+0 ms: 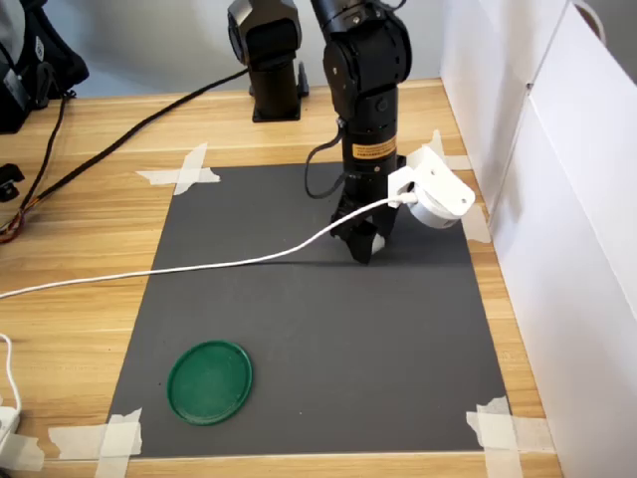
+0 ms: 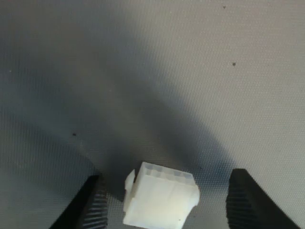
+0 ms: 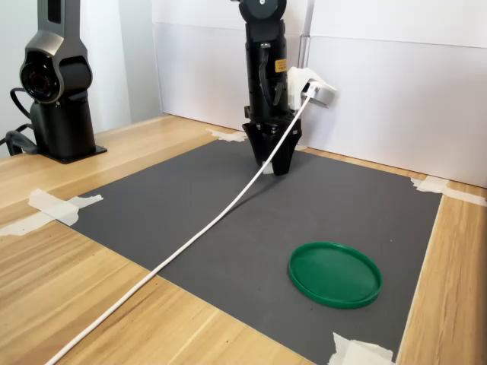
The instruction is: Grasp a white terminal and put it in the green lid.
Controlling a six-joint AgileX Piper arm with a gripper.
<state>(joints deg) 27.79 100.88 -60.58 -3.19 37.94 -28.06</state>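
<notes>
No text can be read. The arm bears a yellow label in the first exterior view, seen also in the second exterior view, but its print is too small to make out.

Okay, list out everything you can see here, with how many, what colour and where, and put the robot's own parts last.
white terminal: one, white, on the mat between the gripper fingers, gaps on both sides in the wrist view.
green lid: one, dark green, on the mat near its front left corner in the first exterior view.
mat: one, dark grey, taped to the wooden table.
tape strips: white, at the mat corners.
cable: one, white, running across the mat from the wrist camera.
second robot base: one, black, at the second exterior view's left.
arm: one, black, upright over the mat's far side.
gripper: one, black, down at the mat, open.
</notes>
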